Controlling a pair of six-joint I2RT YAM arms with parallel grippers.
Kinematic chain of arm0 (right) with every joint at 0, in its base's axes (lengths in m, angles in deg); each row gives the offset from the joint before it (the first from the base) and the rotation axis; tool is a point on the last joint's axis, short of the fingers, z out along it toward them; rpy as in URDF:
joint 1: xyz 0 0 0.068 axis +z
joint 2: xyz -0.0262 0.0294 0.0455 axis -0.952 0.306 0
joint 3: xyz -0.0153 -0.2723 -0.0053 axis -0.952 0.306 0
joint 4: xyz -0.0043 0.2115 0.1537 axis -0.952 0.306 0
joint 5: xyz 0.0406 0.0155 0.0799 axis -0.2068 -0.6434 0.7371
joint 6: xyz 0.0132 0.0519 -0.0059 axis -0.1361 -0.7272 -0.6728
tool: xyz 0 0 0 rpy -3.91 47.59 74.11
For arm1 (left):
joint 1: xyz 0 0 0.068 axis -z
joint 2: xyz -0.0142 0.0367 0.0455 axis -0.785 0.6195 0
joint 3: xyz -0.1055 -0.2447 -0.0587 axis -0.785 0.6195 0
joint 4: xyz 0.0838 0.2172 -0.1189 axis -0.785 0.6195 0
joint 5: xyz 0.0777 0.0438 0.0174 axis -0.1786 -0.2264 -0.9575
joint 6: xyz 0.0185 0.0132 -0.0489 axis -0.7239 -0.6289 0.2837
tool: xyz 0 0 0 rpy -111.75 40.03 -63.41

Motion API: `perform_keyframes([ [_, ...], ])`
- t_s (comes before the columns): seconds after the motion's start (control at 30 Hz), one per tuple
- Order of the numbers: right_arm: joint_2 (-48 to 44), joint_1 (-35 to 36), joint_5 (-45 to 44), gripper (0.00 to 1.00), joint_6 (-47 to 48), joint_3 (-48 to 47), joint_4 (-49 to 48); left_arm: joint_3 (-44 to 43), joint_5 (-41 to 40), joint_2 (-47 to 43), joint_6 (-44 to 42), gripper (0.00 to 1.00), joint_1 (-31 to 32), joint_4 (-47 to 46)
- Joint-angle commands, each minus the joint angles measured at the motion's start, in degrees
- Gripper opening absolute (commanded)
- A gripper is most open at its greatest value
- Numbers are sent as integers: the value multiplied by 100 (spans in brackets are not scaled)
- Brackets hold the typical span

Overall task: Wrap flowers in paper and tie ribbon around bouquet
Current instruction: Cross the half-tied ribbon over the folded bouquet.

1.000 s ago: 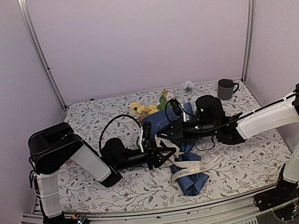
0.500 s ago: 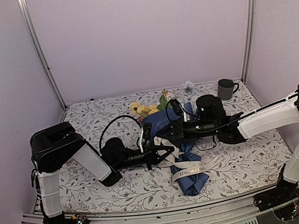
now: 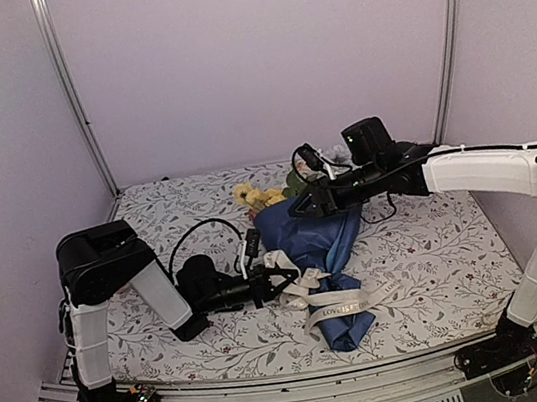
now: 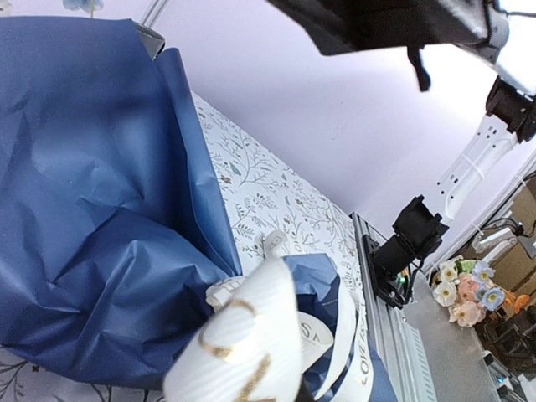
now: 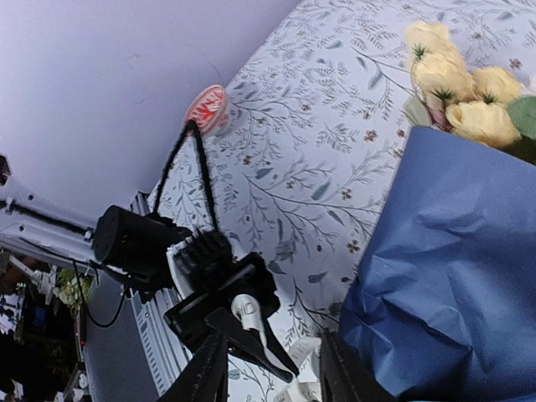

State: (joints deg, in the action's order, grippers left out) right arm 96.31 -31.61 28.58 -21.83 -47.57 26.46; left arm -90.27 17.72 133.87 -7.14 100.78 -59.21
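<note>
My left claw [image 3: 277, 282] lies low over the surface [image 3: 437, 247], reaching toward the right, and it is pinched fully closed on the ribbon [image 3: 337, 304]. From my right wrist I see the cream strip nipped between its two dark fingers. From that pinch the ribbon runs straight to the bouquet [image 3: 317, 242], which lies just beside the claw's tip on its right. The ribbon crosses the narrow lower part of the cone in a couple of loose bands, and one printed tail trails off toward the right on the flowered cloth. Seen from my left wrist, a curled loop of ribbon with printed lettering fills the bottom of the view, right against the crumpled paper [image 4: 84, 209], so close that my own fingers are hidden behind it. The bouquet lies slantwise near the middle of the surface, its pointed end toward the near edge and its wide mouth toward the back. There the flowers [image 5: 456, 92] poke out, yellow blooms foremost with a bit of green leaf beside them. My right claw [image 3: 298, 209] hangs in the air over that wide end, near the flowers and just beside the paper's upper edge; whether it brushes the paper I cannot tell. Its fingers stand partly apart with nothing between them. Through the gap, from that wrist, I look down past the blue paper's edge to my left claw and the ribbon it grips.
</note>
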Motion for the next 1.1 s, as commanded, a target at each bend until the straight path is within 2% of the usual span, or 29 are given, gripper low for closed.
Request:
perform_keyframes([
  [0.0, 656, -98, 213, 35, 1512, -609, 1775, 77, -132, -80, -13, 0, -31, -1094],
  [0.13, 1023, -90, 511, 35, 2128, -775, 2033, 96, -154, -146, -79, 0, -27, -1024],
  [0.27, 1377, 15, 436, 38, 2584, -969, 2359, 148, -221, -180, -89, 0, -19, -1031],
  [0.43, 1566, 114, 655, 34, 2780, -985, 2473, 142, -244, -220, -120, 0, -17, -951],
  [0.8, 1541, 196, 215, 40, 2823, -762, 2641, 119, -213, -203, -106, 0, -15, -971],
  [0.9, 1527, 193, 21, 36, 2832, -755, 2679, 112, -184, -206, -117, 0, -17, -966],
  [1.07, 1507, 191, -20, 24, 2846, -760, 2677, 101, -154, -195, -113, 0, -15, -966],
])
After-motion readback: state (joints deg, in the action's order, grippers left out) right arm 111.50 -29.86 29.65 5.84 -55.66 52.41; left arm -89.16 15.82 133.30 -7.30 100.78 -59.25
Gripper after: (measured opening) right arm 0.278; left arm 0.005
